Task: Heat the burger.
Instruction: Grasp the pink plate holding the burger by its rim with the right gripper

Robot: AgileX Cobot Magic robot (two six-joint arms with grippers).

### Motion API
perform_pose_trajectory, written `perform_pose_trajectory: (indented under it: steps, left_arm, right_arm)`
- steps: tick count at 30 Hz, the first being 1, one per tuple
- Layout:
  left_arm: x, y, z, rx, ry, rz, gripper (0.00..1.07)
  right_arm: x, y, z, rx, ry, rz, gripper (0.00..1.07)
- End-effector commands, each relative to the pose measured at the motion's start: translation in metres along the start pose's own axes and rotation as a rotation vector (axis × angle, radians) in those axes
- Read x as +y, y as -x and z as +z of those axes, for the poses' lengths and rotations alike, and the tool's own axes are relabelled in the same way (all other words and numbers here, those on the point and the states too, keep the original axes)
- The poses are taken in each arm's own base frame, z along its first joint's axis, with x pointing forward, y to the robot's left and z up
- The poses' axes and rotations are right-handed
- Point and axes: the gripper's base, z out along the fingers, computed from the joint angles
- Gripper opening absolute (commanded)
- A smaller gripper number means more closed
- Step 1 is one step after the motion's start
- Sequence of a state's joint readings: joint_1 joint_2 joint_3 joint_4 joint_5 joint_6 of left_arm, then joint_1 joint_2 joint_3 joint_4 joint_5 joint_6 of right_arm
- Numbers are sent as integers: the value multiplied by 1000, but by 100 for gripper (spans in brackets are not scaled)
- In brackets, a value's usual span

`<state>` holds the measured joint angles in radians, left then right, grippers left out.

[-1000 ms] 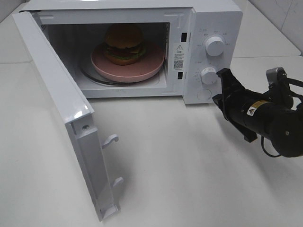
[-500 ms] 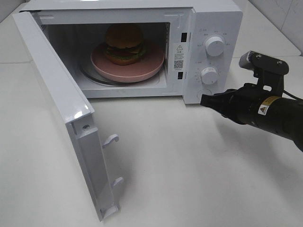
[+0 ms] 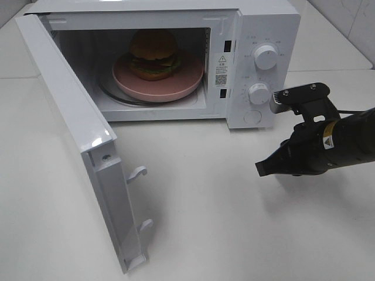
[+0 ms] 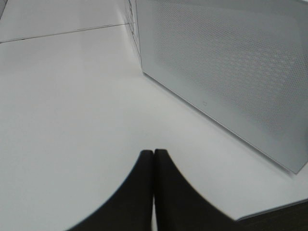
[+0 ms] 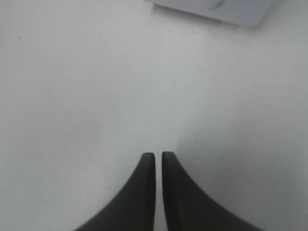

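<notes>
The burger (image 3: pixel 153 55) sits on the pink plate (image 3: pixel 190 79) inside the microwave (image 3: pixel 266 23) with the door (image 3: pixel 76 129) swung wide, so loading looks done and closing up is the step in hand. The right hand (image 3: pixel 262 168) hangs over the tabletop (image 3: pixel 222 222) near the lower knob (image 3: pixel 258 93), fingers pressed together on nothing. The left hand (image 4: pixel 153 161), also pinched shut and empty, waits near the door's mesh panel. Next, I'd say, that door needs pushing until it latches, before any knob turns.
</notes>
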<state>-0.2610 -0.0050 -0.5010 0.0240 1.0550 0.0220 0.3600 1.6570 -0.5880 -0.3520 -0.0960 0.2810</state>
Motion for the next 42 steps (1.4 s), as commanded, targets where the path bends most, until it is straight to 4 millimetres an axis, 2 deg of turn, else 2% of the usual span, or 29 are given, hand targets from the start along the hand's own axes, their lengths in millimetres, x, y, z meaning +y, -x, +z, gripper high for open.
perform_pose_trajectory:
  steps: [1, 4, 6, 7, 8, 14, 16, 22, 28, 29, 30, 32, 33, 35, 42]
  left_arm:
    - [0, 0, -2, -34, 3, -1, 0]
    - [0, 0, -2, -34, 3, -1, 0]
    - [0, 0, -2, -34, 3, -1, 0]
    - [0, 0, -2, -34, 3, -1, 0]
    - [0, 0, -2, -34, 3, -1, 0]
    - [0, 0, -2, -34, 3, -1, 0]
    - [0, 0, -2, -34, 3, -1, 0]
    - [0, 0, -2, -34, 3, -1, 0]
    - [0, 0, -2, -34, 3, -1, 0]
    - [0, 0, -2, -34, 3, -1, 0]
    - [0, 0, -2, -34, 3, -1, 0]
    - [0, 0, -2, -34, 3, -1, 0]
    - [0, 0, -2, -34, 3, -1, 0]
    - [0, 0, -2, -34, 3, -1, 0]
    - [0, 0, -2, -34, 3, -1, 0]
  right_arm:
    - [-5, 4, -4, 82, -45, 6, 6]
    - [-9, 10, -7, 173, -86, 41, 7]
    - [-10, 20, -12, 295, -83, 28, 7]
    - [-10, 20, -12, 295, -83, 28, 7]
    - [-6, 26, -16, 346, -34, 9, 7]
    - [5, 39, -21, 369, 114, -16, 8]
    - [17, 54, -26, 332, 262, -82, 10]
    - [23, 71, -31, 245, 346, -141, 15]
    - [32, 80, -31, 214, 343, -212, 23]
    - [42, 85, -32, 191, 344, -281, 28]
    - [42, 85, -32, 191, 344, -281, 28]
    - [55, 96, -33, 115, 305, -380, 39]
    - [55, 96, -33, 115, 305, -380, 39]
    - [67, 106, -35, 46, 273, -453, 48]
    - [85, 128, -35, -51, 239, -572, 55]
